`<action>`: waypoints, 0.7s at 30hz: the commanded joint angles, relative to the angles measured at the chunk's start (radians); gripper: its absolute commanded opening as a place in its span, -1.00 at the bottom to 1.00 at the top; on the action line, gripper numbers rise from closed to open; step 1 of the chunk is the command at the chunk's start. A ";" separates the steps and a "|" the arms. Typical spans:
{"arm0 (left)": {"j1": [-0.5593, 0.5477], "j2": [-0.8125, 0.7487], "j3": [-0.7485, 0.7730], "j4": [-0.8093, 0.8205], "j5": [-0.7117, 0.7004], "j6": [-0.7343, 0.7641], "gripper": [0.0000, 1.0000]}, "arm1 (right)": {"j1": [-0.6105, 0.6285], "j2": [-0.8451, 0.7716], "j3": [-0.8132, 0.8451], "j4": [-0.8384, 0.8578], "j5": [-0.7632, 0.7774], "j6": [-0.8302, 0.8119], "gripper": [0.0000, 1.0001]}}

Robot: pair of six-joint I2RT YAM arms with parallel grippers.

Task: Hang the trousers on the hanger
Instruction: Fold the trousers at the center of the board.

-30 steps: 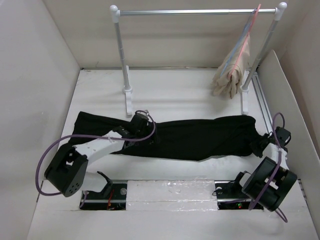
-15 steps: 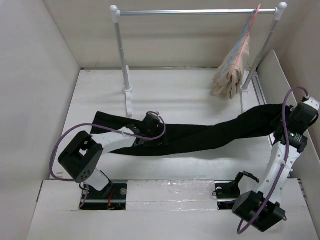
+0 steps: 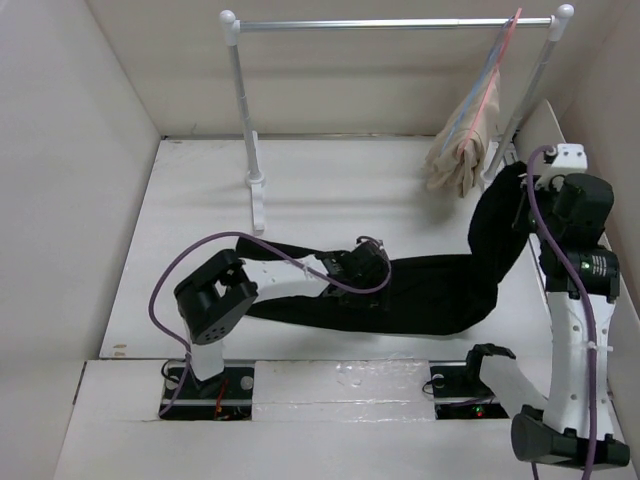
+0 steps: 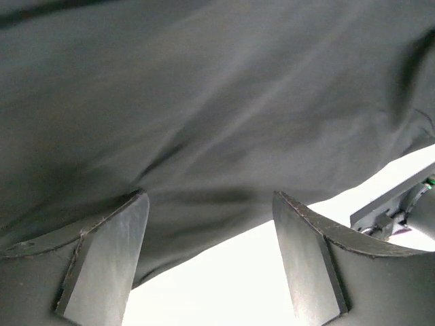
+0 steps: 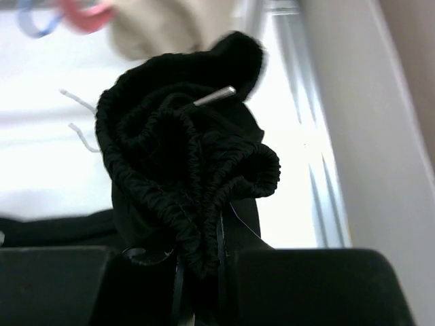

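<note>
The black trousers (image 3: 420,290) lie across the table, and their right end is lifted up to my right gripper (image 3: 522,200). That gripper is shut on the bunched elastic waistband (image 5: 183,163), held raised near the rack's right post. My left gripper (image 3: 365,265) is open, low over the trouser legs near the table's middle. In the left wrist view its fingers (image 4: 109,258) stand apart with black fabric (image 4: 217,102) just beyond them and nothing between them. The light-blue hanger (image 3: 478,88) hangs at the right end of the rail, under the beige garment. Its lower end shows blurred in the right wrist view (image 5: 34,24).
A clothes rail (image 3: 390,23) on two white posts stands at the back. A beige garment (image 3: 458,150) hangs at its right end with a pink hanger (image 3: 505,50). White walls enclose the table, and a slanted panel (image 3: 570,170) lies close to my right arm.
My right gripper has lifted the waistband up and back toward the rack's right post. The trousers were dragged right. My left gripper has moved right along the legs.
</note>
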 commanded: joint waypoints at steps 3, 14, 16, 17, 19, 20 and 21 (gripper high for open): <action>0.105 -0.302 0.075 -0.216 -0.165 -0.012 0.42 | 0.255 0.010 -0.004 0.052 -0.088 0.062 -1.00; 0.883 -0.786 0.037 -0.358 -0.042 0.188 0.47 | 1.001 0.316 0.184 0.189 0.301 0.298 -1.00; 1.056 -0.792 0.037 -0.357 0.029 0.218 0.47 | 1.064 0.394 0.210 0.236 0.302 0.314 -1.00; 1.077 -0.784 0.043 -0.357 0.025 0.244 0.47 | 1.126 0.439 0.244 0.253 0.312 0.331 -1.00; 1.125 -0.760 0.048 -0.345 0.039 0.255 0.47 | 1.182 0.572 0.282 0.299 0.321 0.340 -1.00; 1.134 -0.753 0.060 -0.345 0.045 0.258 0.47 | 1.237 0.624 0.305 0.313 0.321 0.345 -1.00; 1.134 -0.744 0.068 -0.348 0.025 0.258 0.47 | 1.260 0.725 0.349 0.327 0.311 0.345 -0.94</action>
